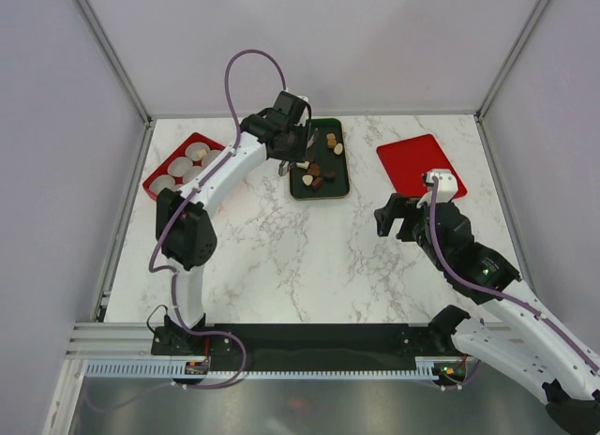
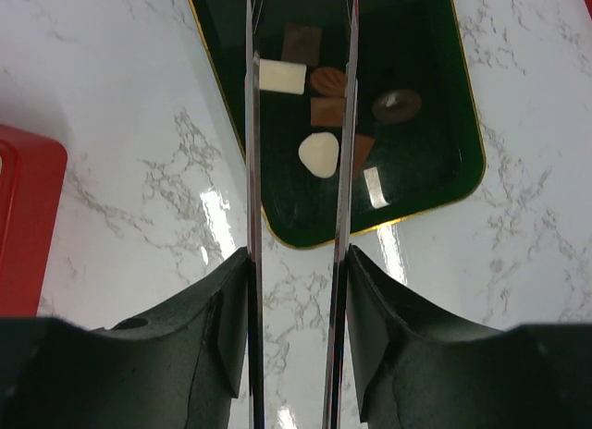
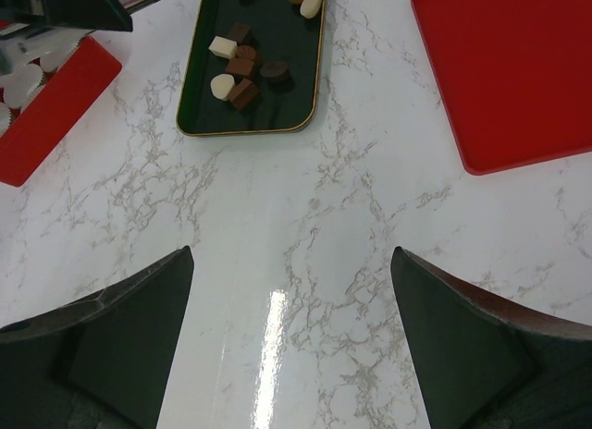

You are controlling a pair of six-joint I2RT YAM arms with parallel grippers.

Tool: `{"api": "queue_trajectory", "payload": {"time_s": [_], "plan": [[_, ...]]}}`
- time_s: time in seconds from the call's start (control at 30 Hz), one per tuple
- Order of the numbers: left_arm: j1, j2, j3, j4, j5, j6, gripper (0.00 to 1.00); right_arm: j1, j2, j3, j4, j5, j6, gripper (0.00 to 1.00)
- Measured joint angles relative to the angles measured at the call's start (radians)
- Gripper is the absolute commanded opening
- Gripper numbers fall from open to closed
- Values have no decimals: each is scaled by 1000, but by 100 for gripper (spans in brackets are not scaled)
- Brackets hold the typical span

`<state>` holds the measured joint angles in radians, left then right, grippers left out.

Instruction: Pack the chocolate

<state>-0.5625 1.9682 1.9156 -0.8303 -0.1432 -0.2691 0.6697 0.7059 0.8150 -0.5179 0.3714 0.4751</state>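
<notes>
Left gripper (image 2: pixel 296 290) is clamped on a pair of tongs (image 2: pixel 252 170), its fingers pressing the two metal arms from outside. The arms stand a little apart and run out over the near end of the tray (image 2: pixel 462 179). Their tips pass out of the left wrist view, so I cannot tell whether they hold a piece, though nothing shows between the arms except what lies on the tray below.

Most of the chocolate (image 2: pixel 319 154) that can be seen sits on that dark green tray: a cluster of brown, tan and cream pieces at the near end, and a few more at the far end (image 1: pixel 330 140). The red box (image 1: pixel 159 172) lies to the left of the tray, well apart from it, with white cups (image 1: pixel 197 154) in it. As far as the top view shows, the cups look bare, except for one with a cream piece in it.

Right gripper (image 3: pixel 291 263) hangs over the marble table (image 3: pixel 305 198) with its jaws wide and nothing between them, near the flat red lid (image 3: pixel 518 68), which has nothing on it.

By my judgement the packing has hardly begun: only one piece is visibly in a cup, so the rest have yet to be lifted across, and the lid presumably goes on last
</notes>
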Motion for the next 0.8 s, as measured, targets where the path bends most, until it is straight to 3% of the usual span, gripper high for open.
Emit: {"api": "queue_trajectory", "payload": {"time_s": [0.23,0.8], "plan": [[13,182,174,13,-45,27,52,0,4,6,1,1,-6,97],[70,351,247,32,-37,55,51,0,58,-11,39,-10,-8,96]]}}
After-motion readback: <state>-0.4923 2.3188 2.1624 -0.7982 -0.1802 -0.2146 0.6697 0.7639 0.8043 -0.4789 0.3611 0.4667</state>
